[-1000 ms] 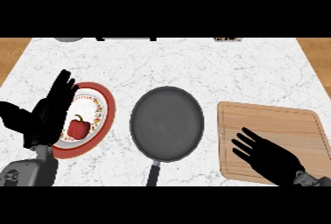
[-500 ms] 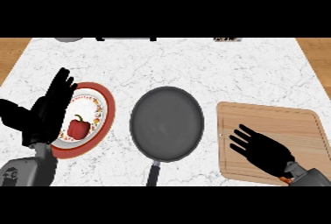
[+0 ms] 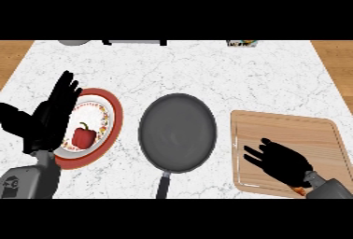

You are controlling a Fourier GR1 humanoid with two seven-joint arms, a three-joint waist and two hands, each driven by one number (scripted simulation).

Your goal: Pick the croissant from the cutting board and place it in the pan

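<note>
Hovering over the cutting board (image 3: pixel 289 133) at four o'clock, the right hand (image 3: pixel 283 161) has fingers spread. Pan (image 3: pixel 178 132) sits centre. Left hand (image 3: pixel 48 116) rests open at nine o'clock, overlapping the pepper plate (image 3: pixel 114 109).

Bystanders on your white marble counter (image 3: pixel 207 70)

At your left you see a red-rimmed plate (image 3: pixel 114 116) with a patterned white centre, and a red bell pepper (image 3: pixel 84 137) lies on it. Along the far edge you find a grey object (image 3: pixel 76 42), partly cut off, and a small box (image 3: pixel 243 43) at the right.
</note>
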